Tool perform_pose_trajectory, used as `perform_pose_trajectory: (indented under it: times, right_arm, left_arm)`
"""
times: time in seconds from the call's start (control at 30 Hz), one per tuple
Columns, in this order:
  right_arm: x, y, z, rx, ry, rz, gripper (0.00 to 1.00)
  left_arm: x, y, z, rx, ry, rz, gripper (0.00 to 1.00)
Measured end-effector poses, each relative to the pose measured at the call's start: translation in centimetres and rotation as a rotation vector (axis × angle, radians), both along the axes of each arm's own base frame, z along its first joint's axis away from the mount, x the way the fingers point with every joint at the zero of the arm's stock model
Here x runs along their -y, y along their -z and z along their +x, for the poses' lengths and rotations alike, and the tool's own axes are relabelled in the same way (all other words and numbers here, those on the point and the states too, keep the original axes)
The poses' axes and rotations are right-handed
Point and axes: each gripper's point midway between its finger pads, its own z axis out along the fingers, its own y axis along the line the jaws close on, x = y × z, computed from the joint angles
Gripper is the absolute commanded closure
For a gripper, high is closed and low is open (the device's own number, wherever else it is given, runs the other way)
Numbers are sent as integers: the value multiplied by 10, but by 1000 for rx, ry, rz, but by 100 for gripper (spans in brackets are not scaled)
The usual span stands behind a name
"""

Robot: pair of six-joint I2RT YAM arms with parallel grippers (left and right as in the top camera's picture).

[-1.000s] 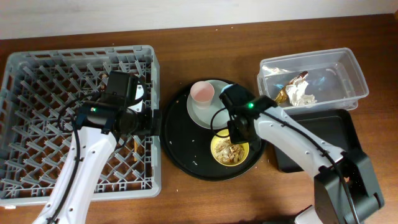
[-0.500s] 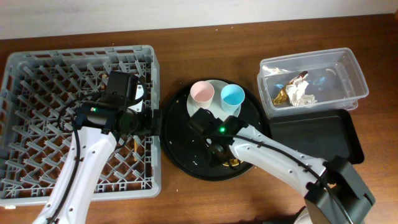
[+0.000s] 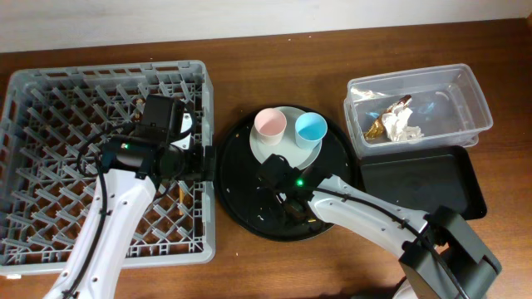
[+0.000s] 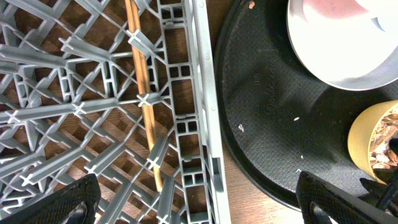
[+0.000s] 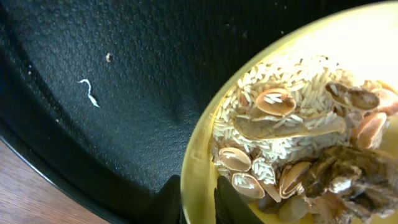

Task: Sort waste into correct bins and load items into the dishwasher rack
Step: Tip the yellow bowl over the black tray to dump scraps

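Observation:
My right gripper [image 3: 291, 202] [image 5: 199, 200] is closing on the rim of the yellow bowl [image 5: 205, 143], one finger inside and one outside. The bowl holds rice and brown food scraps [image 5: 298, 137] and sits on the round black tray [image 3: 241, 178]. From overhead my arm hides most of the bowl. The pink cup [image 3: 270, 124] and blue cup [image 3: 310, 128] stand on the pale plate [image 3: 287, 149]. My left gripper [image 3: 198, 162] [image 4: 199, 205] is open over the right edge of the grey rack [image 3: 50, 91], where a chopstick [image 4: 142, 93] lies.
The clear tub [image 3: 453, 91] at the right holds the white napkin [image 3: 402, 125] and gold wrapper [image 3: 378, 126]. The shallow black rectangular tray [image 3: 432, 178] lies just in front of it. White crumbs dot the round tray [image 5: 90, 98].
My right arm swung down and left, from reaching over the blue cup to lying along the front of the round tray. Its gripper now covers the yellow bowl. The left arm has not moved.

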Motion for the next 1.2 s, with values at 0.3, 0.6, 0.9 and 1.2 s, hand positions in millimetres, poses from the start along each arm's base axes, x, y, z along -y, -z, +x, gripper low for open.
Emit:
perform_pose_trajectory:
  times: [0.3,0.6,0.9,1.2]
  right_arm:
    - [6,-11,-2,-19,-3,-41,96]
    - [57,-84,30,-36,196,-64,96]
    - [204,-122,67,-47,630,289,96]
    - [267,-132,76,122,782,714,96]
  left_arm:
    - [0,0,0,0,0,0,1]
    - [0,0,0,0,0,0,1]
    - [0,0,0,0,0,0,1]
    - [0,0,0,0,0,0,1]
